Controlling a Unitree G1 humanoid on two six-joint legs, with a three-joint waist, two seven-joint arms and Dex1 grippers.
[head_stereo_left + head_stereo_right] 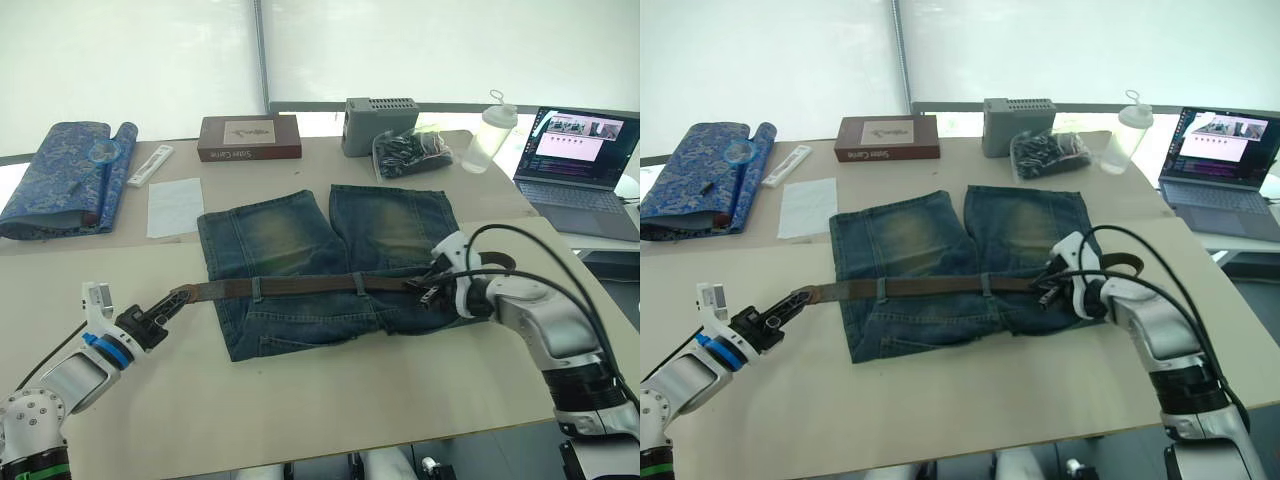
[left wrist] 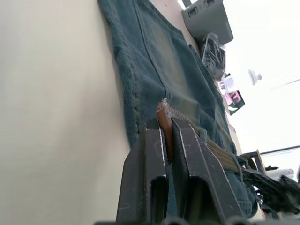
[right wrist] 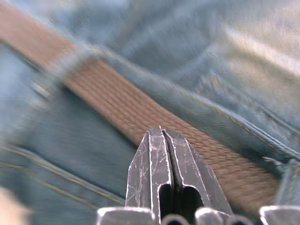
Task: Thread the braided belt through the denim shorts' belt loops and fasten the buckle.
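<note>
The braided belt [image 1: 300,286] is laid crosswise along the denim shorts' [image 1: 330,270] waistband, its left end pinched by the left gripper [image 1: 168,304], while the right gripper [image 1: 432,290], fingers pressed together, is poised over the strap's middle.

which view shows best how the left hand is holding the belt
The left wrist view: the braided belt end sits pinched between the left hand fingers. The eye views show that hand at the belt's end, too small to judge. The right wrist view shows only mid-strap.

beige table [image 1: 300,400] | white backlit blinds [image 1: 130,60] behind | side desk [image 1: 600,245] at right
</note>
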